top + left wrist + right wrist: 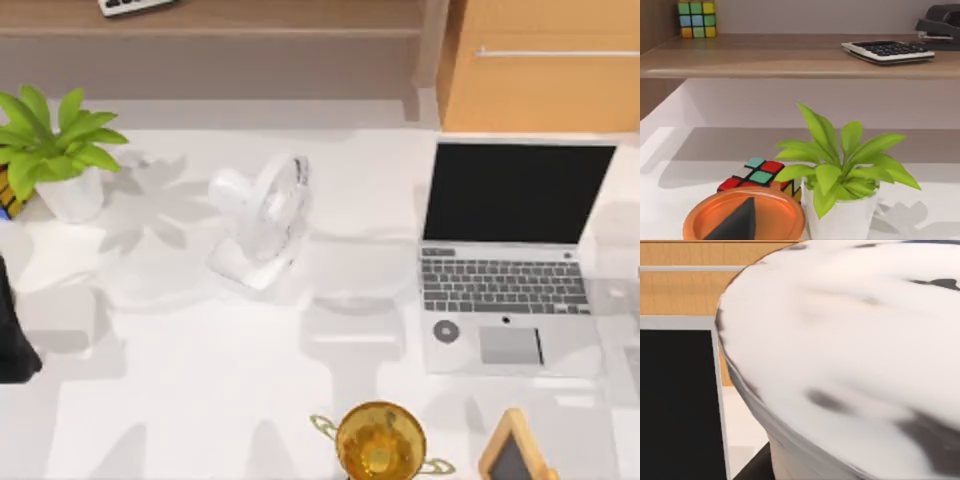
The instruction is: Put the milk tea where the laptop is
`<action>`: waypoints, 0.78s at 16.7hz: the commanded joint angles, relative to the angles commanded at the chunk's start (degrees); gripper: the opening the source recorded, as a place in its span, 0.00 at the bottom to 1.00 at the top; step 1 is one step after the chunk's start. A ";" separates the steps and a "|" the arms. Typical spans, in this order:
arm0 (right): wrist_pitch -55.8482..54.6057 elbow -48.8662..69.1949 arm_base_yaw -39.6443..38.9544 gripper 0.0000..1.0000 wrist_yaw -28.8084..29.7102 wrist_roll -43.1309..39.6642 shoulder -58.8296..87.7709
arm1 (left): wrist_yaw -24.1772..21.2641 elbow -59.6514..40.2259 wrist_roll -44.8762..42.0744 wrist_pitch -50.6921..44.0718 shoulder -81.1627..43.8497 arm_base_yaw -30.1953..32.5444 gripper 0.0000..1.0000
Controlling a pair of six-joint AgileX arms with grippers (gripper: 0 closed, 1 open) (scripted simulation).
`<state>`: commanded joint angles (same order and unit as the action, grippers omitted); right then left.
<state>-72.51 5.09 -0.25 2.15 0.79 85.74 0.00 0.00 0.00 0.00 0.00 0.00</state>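
The laptop (pixel 507 262) lies open at the right of the table, its black screen facing forward, with a round grey mark beside the trackpad. In the right wrist view the milk tea (pixel 850 355) is a big white rounded cup with dark smudges, very close to the camera. It is just beside the laptop's screen (pixel 675 405). A dark part (pixel 752 467) sits under the cup. My left arm (pixel 14 330) stays at the table's left edge.
A white fan (pixel 260 222) stands mid-table and a potted plant (pixel 60 150) at the far left. A gold trophy (pixel 380 440) and a small blackboard (pixel 515 452) are at the front edge. A colour cube (pixel 757 175) and an orange disc (pixel 705 220) are near the plant.
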 joint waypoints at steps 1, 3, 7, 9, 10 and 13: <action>0.01 -0.55 0.00 0.00 0.00 0.00 0.75 | 0.00 0.00 0.00 0.00 0.00 0.00 1.00; 0.48 -1.31 0.00 0.00 0.00 0.01 1.58 | 0.00 0.00 0.00 0.00 0.00 0.00 1.00; 0.48 -1.31 0.00 0.00 0.00 0.01 1.58 | 0.00 0.00 0.00 0.00 0.00 0.00 1.00; 0.48 -1.31 0.00 0.15 0.00 0.01 1.58 | 0.00 0.00 0.00 0.00 0.00 0.00 1.00; 0.48 -1.31 0.00 0.23 0.00 0.01 1.58 | 0.00 0.00 0.00 0.00 0.00 0.00 1.00; 0.48 -1.31 0.00 0.45 0.00 0.01 1.58 | 0.00 0.00 0.00 0.00 0.00 0.00 1.00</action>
<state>-72.03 3.78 -0.26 2.15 0.80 87.32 0.00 0.00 0.00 0.00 0.00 0.00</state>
